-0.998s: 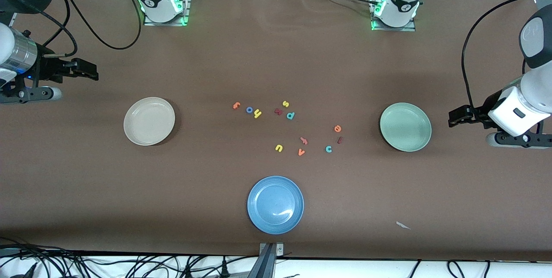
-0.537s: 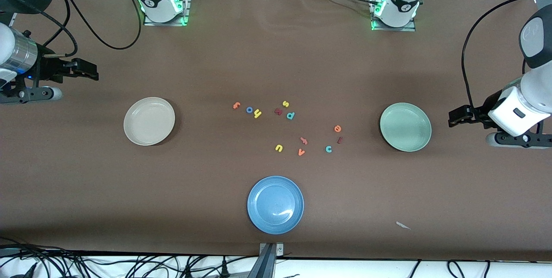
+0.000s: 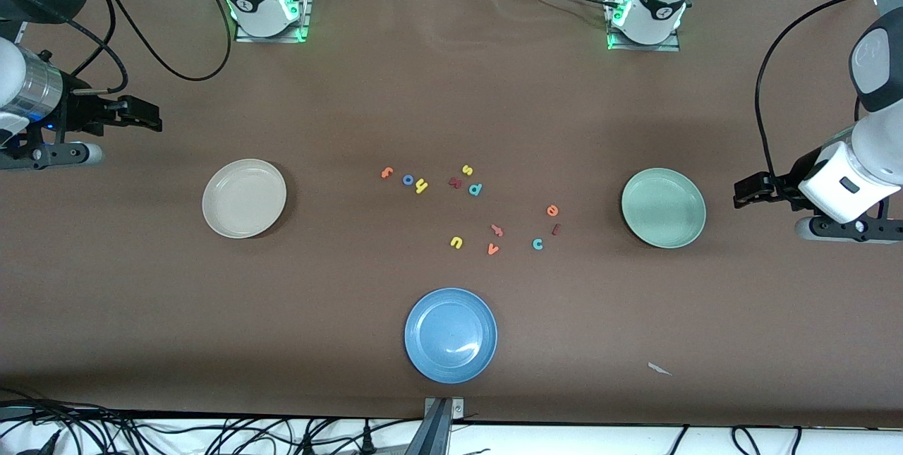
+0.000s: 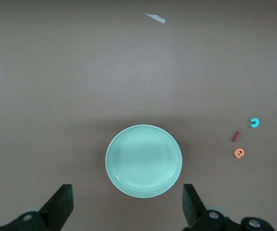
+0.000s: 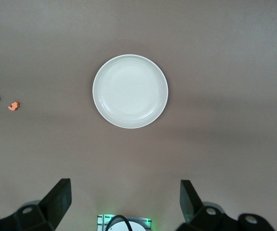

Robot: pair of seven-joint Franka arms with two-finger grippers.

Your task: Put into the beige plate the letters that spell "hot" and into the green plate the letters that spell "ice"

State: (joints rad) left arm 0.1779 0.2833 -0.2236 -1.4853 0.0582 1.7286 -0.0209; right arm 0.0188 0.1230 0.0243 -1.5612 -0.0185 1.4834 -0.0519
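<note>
Centrally, tiny chunky letters [image 3: 422, 187] between smooth, round, raised-rim plates [image 3: 244, 198].

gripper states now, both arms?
Left gripper: open, holding nothing, near the green plate.
Right gripper: open, holding nothing, near the beige plate.

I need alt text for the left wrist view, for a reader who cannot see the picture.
A round pale green shallow plate lies empty on a brown table, framed by the open fingers of the left end effector. Beside the plate lie a small orange letter e, a dark maroon bar-shaped i and a teal c.
</note>
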